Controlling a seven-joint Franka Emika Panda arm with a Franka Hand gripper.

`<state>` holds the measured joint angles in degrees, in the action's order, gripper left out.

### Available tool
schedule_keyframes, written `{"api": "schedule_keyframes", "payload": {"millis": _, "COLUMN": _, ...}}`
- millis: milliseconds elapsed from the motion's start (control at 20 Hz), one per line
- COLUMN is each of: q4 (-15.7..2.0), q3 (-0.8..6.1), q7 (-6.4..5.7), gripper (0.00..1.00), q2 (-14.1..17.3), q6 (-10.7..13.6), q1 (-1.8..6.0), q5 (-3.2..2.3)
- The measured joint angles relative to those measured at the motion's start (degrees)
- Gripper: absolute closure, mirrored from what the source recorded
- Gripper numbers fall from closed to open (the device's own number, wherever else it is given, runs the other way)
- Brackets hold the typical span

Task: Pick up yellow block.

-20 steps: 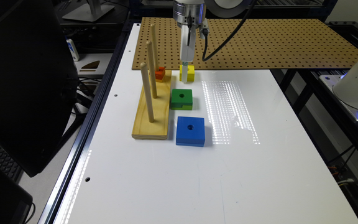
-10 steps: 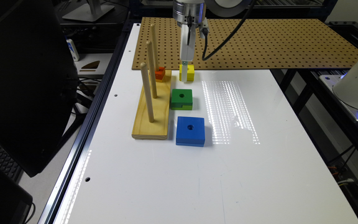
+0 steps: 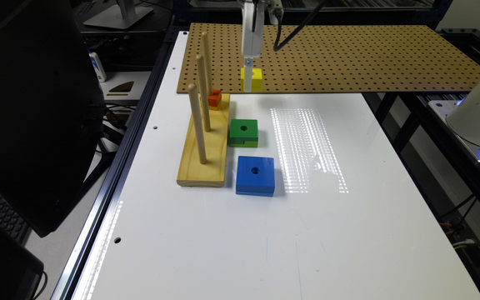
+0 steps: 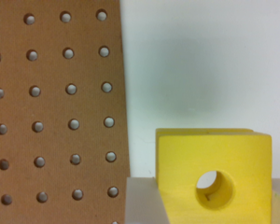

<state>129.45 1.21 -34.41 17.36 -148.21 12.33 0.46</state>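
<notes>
The yellow block, small and square with a round centre hole, hangs in the air just in front of the brown pegboard. My gripper comes straight down from above and is shut on it. In the wrist view the yellow block sits level between pale fingers, with the white table and the pegboard far below it.
A wooden base with three upright pegs stands on the exterior view's left, a tiny orange-red block at its far end. A green block and a blue block lie beside it. A black monitor borders the table's left.
The gripper has risen with the yellow block in it; the block has left the table and now hangs higher, just in front of the pegboard's edge.
</notes>
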Motion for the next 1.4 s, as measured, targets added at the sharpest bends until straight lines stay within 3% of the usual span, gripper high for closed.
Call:
{"api": "schedule_keyframes", "payload": {"millis": 250, "q4": 0.01, "q3": 0.00, "q7": 0.00, "gripper": 1.00, "q2": -0.9, "q6": 0.3, "q1": 0.00, "q5": 0.00}}
{"api": "schedule_keyframes", "payload": {"millis": 600, "q4": 0.02, "q3": 0.01, "q7": 0.00, "gripper": 1.00, "q2": -6.2, "q6": 5.7, "q1": 0.00, "q5": 0.00}}
{"api": "schedule_keyframes", "payload": {"millis": 950, "q4": 0.00, "q3": 0.02, "q7": 0.00, "gripper": 1.00, "q2": -7.4, "q6": 6.5, "q1": 0.00, "q5": 0.00}}
{"api": "schedule_keyframes", "payload": {"millis": 1200, "q4": -0.02, "q3": 0.02, "q7": 0.00, "gripper": 1.00, "q2": -13.0, "q6": 11.7, "q1": 0.00, "q5": 0.00}}
{"api": "schedule_keyframes", "payload": {"millis": 1400, "q4": 0.00, "q3": 0.03, "q7": 0.00, "gripper": 1.00, "q2": -14.2, "q6": 12.9, "q1": 0.00, "q5": 0.00}}
